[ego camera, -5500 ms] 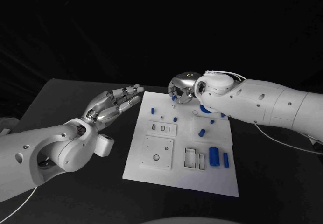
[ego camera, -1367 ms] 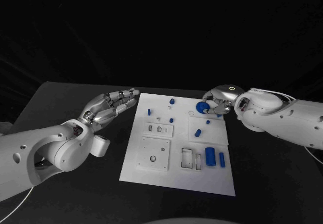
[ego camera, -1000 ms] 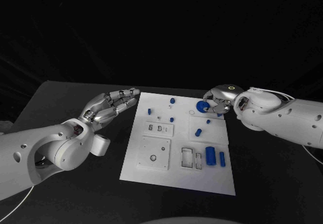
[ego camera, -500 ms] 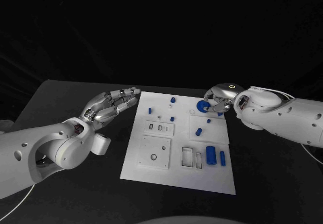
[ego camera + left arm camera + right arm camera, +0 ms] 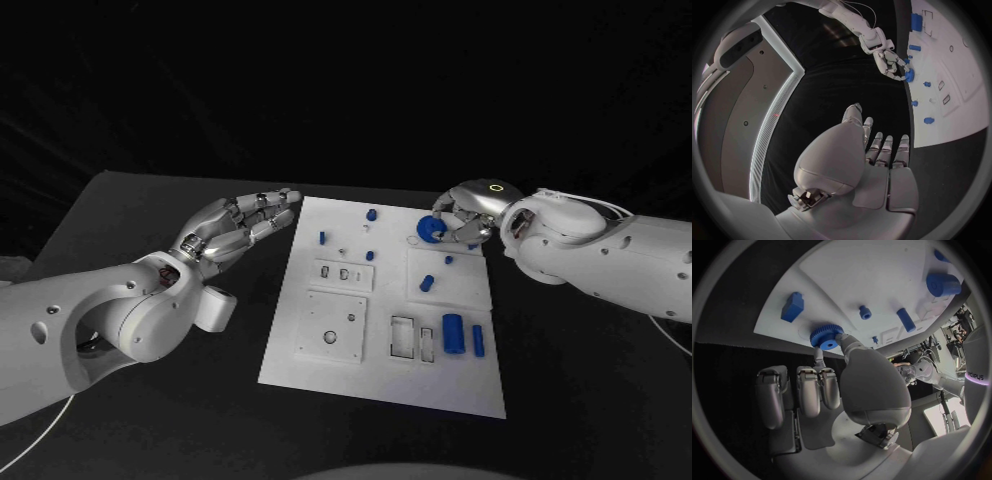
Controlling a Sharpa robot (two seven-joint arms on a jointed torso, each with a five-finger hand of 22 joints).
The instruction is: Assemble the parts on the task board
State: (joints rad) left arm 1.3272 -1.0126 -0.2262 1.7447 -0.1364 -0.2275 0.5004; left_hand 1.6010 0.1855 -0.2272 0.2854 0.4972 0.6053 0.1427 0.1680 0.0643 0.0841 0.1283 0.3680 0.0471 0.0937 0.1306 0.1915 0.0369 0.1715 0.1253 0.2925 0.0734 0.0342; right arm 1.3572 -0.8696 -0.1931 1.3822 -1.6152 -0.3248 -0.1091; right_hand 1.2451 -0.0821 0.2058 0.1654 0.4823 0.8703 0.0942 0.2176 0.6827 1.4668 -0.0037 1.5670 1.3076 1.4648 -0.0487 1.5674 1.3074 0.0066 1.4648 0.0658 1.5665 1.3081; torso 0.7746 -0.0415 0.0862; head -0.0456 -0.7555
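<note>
Here the right hand pinches the blue gear at upper right (pick-up step, I judge); next, lift it off the board. Left hand hangs empty, fingers apart.

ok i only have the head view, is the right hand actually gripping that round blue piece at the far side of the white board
observer: yes, in the right wrist view the right hand pinches the round blue toothed gear at its rim, between thumb and one finger.
operator: is it lifted
observer: cannot tell. It sits flat, close over the white task board near the board's edge, beside a small blue block.
operator: left hand holding anything
observer: no, the left wrist view shows the left hand with fingers straight and nothing in it.
</note>
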